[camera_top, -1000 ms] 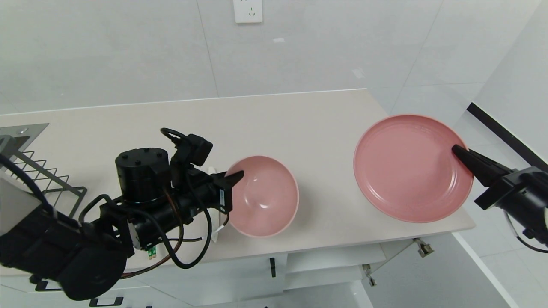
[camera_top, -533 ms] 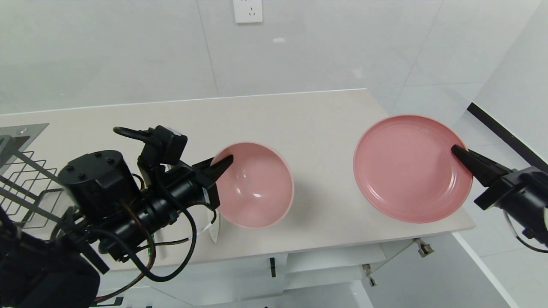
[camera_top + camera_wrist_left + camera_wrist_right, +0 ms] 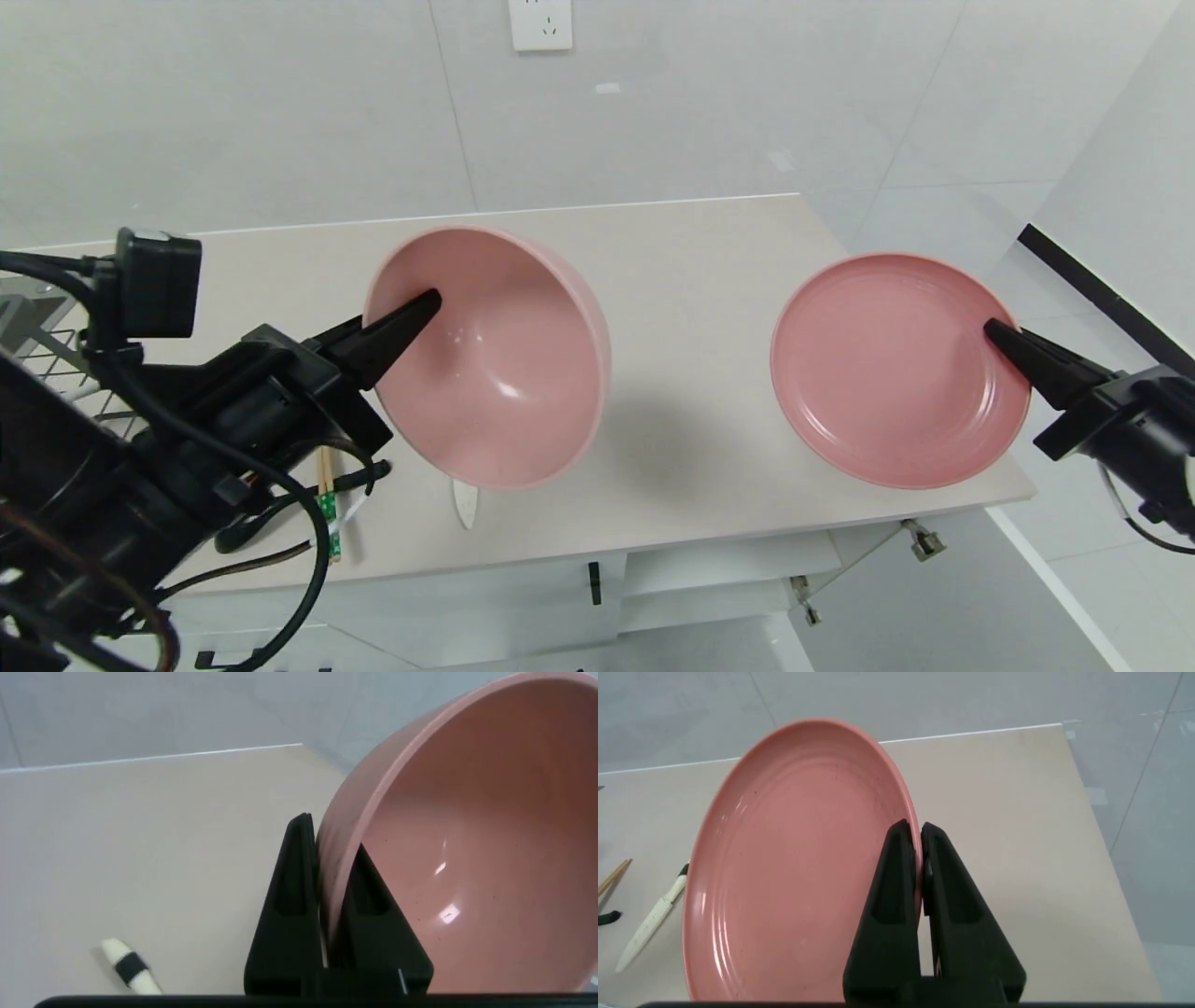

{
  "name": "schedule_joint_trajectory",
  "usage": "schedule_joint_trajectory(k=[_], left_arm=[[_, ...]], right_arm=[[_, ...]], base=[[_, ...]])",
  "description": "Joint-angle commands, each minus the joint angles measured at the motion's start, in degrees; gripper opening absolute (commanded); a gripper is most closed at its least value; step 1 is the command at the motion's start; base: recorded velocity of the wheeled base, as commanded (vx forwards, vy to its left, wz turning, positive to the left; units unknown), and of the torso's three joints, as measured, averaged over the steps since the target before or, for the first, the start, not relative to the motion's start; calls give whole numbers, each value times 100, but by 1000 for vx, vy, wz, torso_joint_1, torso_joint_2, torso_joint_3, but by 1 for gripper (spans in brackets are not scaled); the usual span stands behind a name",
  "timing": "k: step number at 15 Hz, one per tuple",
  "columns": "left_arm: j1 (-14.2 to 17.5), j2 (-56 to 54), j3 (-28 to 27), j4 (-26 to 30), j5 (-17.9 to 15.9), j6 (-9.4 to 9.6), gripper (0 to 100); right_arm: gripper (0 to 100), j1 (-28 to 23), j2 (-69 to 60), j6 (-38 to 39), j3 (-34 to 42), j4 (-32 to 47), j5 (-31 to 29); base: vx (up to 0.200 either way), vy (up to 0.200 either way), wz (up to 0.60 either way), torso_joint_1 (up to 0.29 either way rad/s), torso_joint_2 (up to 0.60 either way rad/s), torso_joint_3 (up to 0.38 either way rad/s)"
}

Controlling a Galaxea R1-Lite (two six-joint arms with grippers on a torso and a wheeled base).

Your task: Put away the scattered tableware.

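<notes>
Bowl (image 3: pixel 504 373) is hanging tilted above the counter (image 3: pixel 691 280), with your left gripper (image 3: pixel 425 303) pinching its rim. Your right gripper (image 3: pixel 991 327) is clamping the plate (image 3: pixel 887 373) over the counter's right end. Be keeping both pinches firm and moving slowly, since a rim grip probably slips.

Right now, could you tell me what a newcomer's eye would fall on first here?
A tilted pink bowl, rim pinched by the left gripper, hangs above the counter. At the counter's right end, the right gripper pinches the edge of a pink plate. Near the front edge lie chopsticks.
</notes>
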Motion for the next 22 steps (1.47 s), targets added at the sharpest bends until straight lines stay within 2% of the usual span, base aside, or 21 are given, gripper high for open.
schedule_joint_trajectory(k=[1, 3, 4, 5, 6, 7, 8, 10, 11, 13, 16, 18, 22], left_arm=[[-91, -383, 269, -6, 7, -61, 0], [-38, -366, 278, 29, -28, -78, 0], [-38, -339, 331, 46, -46, -149, 0], [-82, -304, 383, 38, -63, -298, 0], [-161, -260, 471, 20, -116, -746, 0], [-152, -234, 489, 20, -142, -984, 0], [-135, -234, 498, 11, -160, -1072, 0], [-152, -260, 612, 11, -178, -1063, 0], [-152, -260, 691, -6, -169, -1001, 0], [-135, -278, 761, -6, -169, -992, 0], [-196, -304, 752, -59, -169, -1080, 0], [-390, -462, 744, -217, -169, -1379, 0], [-433, -542, 849, -165, -160, -1406, 0]], right_arm=[[0, 1, 0, -1, 5, -4, -3], [0, 1, 0, -1, 23, -4, -3], [0, 1, 0, -10, 41, -4, -3], [0, 1, 0, -10, 41, -4, -3], [0, 1, 0, -10, 41, -4, -3], [0, 1, 0, -10, 32, -4, 6], [0, 1, -9, -10, 32, -4, 6], [0, 1, -18, -10, 23, -4, 6], [0, 1, -18, -10, 23, -4, 6], [0, 1, -18, -10, 23, -4, 6], [0, 1, -35, -10, 14, -4, 6], [0, 1, -35, -10, 5, -4, 6], [0, 19, -27, -10, -21, -13, 6]], base=[[0, 0, 0, 0, 0, 0], [0, 0, 0, 0, 0, 0], [0, 0, 0, 0, 0, 0], [0, 0, 0, 0, 0, 0], [0, 0, 0, 0, 0, 0], [-200, 0, 0, -2, 2, 2], [-200, 0, 0, 7, 2, 2], [-200, 0, 0, 10, 2, 0], [0, 0, 0, 0, 0, 0], [0, 0, 0, 0, 0, 0], [-67, 0, 0, 6, 1, 1], [-200, 0, 0, 19, 5, 5], [-150, 0, 0, -4, 1, 4]])
